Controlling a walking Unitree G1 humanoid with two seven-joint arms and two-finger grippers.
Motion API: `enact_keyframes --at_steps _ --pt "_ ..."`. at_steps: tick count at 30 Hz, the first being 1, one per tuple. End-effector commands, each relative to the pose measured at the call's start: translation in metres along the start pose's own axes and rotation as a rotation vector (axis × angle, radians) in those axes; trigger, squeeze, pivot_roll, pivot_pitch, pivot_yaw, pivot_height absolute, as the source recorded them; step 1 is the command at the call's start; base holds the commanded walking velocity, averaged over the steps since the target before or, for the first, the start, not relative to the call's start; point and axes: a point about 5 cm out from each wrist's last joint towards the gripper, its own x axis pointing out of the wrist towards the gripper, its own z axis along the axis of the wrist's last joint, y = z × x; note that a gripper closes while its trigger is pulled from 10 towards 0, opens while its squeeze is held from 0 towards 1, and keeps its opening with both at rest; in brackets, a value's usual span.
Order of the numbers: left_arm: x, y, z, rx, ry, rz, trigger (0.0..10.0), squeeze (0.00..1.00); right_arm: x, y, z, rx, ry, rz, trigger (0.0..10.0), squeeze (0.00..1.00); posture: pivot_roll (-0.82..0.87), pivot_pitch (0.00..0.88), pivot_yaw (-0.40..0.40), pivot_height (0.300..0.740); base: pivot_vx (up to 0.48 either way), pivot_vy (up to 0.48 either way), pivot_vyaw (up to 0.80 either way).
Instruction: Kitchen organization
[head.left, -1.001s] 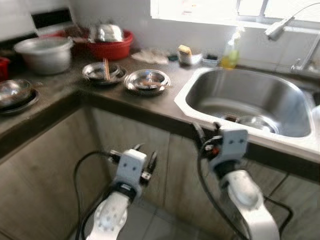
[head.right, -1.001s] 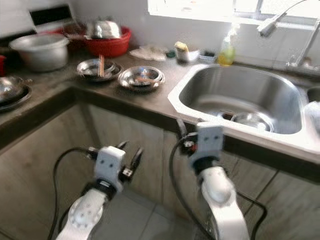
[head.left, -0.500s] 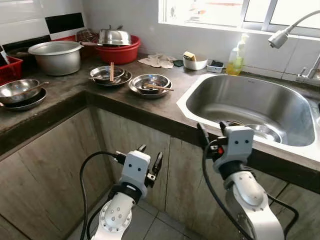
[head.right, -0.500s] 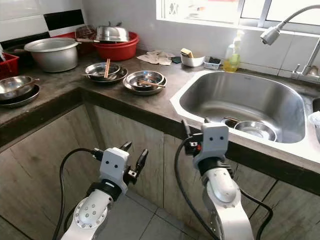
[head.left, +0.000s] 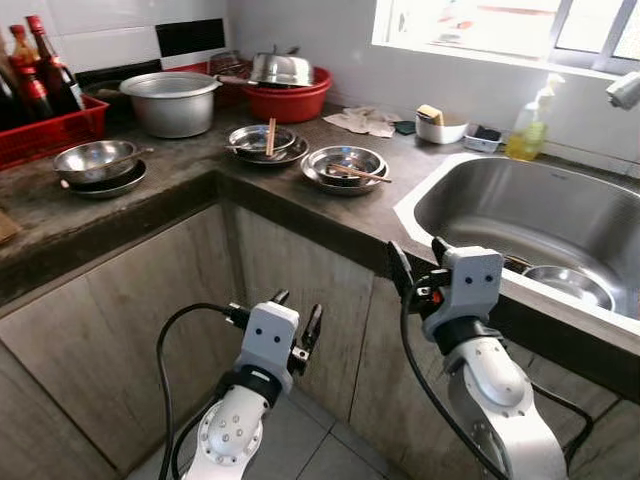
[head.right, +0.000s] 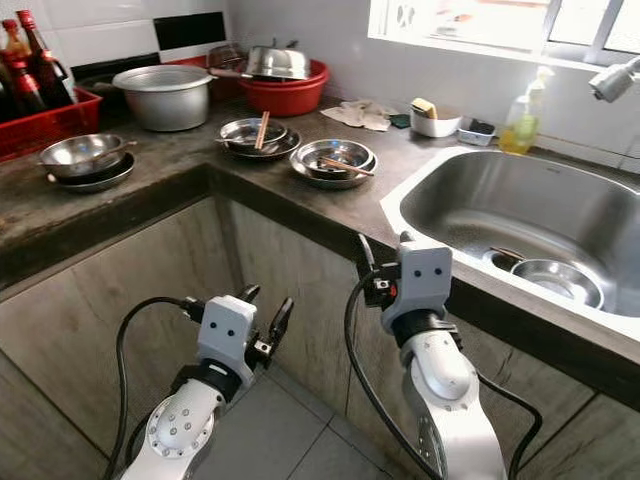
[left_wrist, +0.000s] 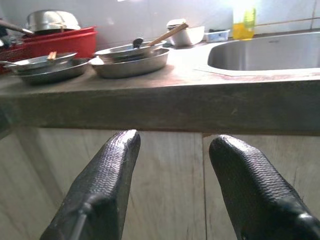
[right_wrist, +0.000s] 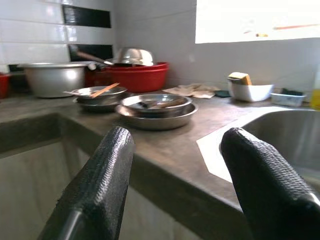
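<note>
Nearest the camera, the left gripper (head.left: 296, 322) is hanging low in front of the wooden cabinet doors (head.left: 150, 320), its two black fingers (left_wrist: 102, 185) spread apart and holding nothing. The right gripper (head.left: 418, 262) is sitting higher, just above the height of the counter edge beside the sink (head.left: 520, 215), its fingers (right_wrist: 97, 185) also parted wide with nothing between them.

On the dark stone counter (head.left: 340, 215), a stack of steel plates (head.left: 345, 166) is resting near the sink corner with a chopstick (head.left: 352, 171) and some scraps lying in it. Just beyond it to the left, a second steel dish set (head.left: 263, 143) is holding upright-leaning chopsticks (head.left: 270, 136). Farther left, a steel bowl (head.left: 93, 160) is sitting on a plate by a red crate of bottles (head.left: 40, 110).

Inside the sink, a small steel bowl (head.left: 568, 285) is lying near the drain.

Toward the back wall, a large metal pot (head.left: 172, 100) is standing beside a red basin (head.left: 290, 98) with a steel lid on top. A crumpled cloth (head.left: 365, 120), a white dish with a sponge (head.left: 438, 124) and a yellow soap bottle (head.left: 528, 135) are lining up under the window
</note>
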Motion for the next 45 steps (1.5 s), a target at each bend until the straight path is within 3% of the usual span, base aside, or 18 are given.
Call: enact_keyframes --at_steps 1,45 --pt "0.0005 0.0006 0.0003 0.002 0.003 0.006 10.0 0.0 0.0032 0.0001 0.0001 0.008 0.004 0.006 10.0 0.0 0.0 0.0 -0.05 0.74 0.296 0.0 0.0" --pt "0.0002 -0.002 0.0017 0.001 -0.015 -0.012 10.0 0.0 0.0093 -0.0023 0.0035 0.012 -0.018 0.01 10.0 0.0 0.0 0.0 -0.051 0.74 0.352 0.0 0.0"
